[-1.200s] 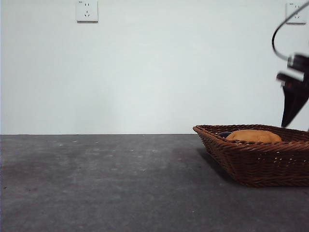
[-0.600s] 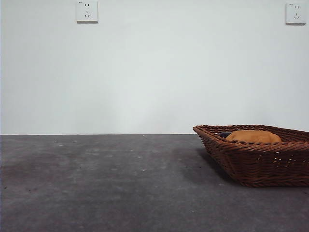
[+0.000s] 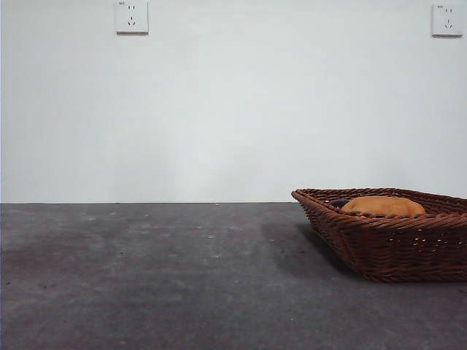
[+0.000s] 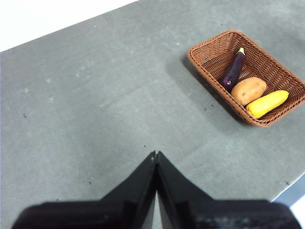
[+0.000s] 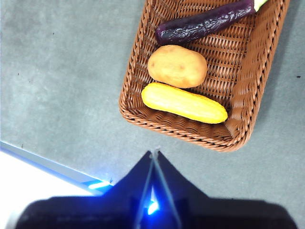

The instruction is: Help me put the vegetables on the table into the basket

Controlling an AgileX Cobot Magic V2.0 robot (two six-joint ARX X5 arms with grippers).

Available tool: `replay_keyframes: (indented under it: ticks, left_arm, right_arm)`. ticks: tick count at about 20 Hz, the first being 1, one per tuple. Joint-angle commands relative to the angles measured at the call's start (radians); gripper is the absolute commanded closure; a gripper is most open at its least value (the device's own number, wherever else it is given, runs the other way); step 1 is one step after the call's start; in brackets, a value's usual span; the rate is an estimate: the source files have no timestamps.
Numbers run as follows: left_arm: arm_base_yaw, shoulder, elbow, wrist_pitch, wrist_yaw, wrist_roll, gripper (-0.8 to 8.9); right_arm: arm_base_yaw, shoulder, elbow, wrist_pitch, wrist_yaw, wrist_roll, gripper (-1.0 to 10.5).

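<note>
Potato (image 5: pixel 177 66), corn (image 5: pixel 184 103) & a purple eggplant (image 5: pixel 205 22) all lie in the basket (image 5: pixel 248 90) on the grey bench (image 4: pixel 95 95). No readable labels anywhere. Left gripper (image 4: pixel 156 155) & right gripper (image 5: pixel 155 153): jaws pressed together, empty, both well above the bench.

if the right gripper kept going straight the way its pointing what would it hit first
Probably the near short rim of the basket, just ahead of the shut right gripper; beyond it lies the yellow corn-like piece. Depth is unclear: it may meet bare table just short of the rim.
</note>
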Motion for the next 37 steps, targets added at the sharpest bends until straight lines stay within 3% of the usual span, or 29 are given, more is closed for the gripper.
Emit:
replay_keyframes:
  ticks: [1,19,23,27,30,34,37]
  left_arm:
    - [0.003,-0.002,0.003,0.002,0.0,0.012,8.18]
    - [0.003,0.074,0.005,-0.013,-0.001,0.011,8.18]
    - [0.004,0.087,0.007,-0.01,-0.062,-0.047,8.18]
    - [0.004,0.057,0.007,0.06,-0.155,-0.041,8.18]
    - [0.076,-0.029,0.002,0.182,-0.215,0.037,8.18]
    - [0.276,-0.223,-0.116,0.412,-0.093,0.16,8.17]
    - [0.398,-0.396,-0.339,0.534,-0.087,0.222,8.17]
  right_arm:
    - [0.002,0.003,-0.002,-0.022,0.0,0.009,9.4]
    - [0.002,0.005,-0.002,-0.021,0.034,0.025,9.5]
    - [0.002,0.005,-0.002,-0.021,0.034,0.025,9.5]
    - [0.002,0.005,-0.002,-0.021,0.034,0.025,9.5]
    - [0.002,0.005,-0.002,-0.021,0.034,0.025,9.5]
    - [0.002,0.005,-0.002,-0.021,0.033,0.025,9.5]
    - [0.002,0.005,-0.002,-0.021,0.034,0.025,9.5]
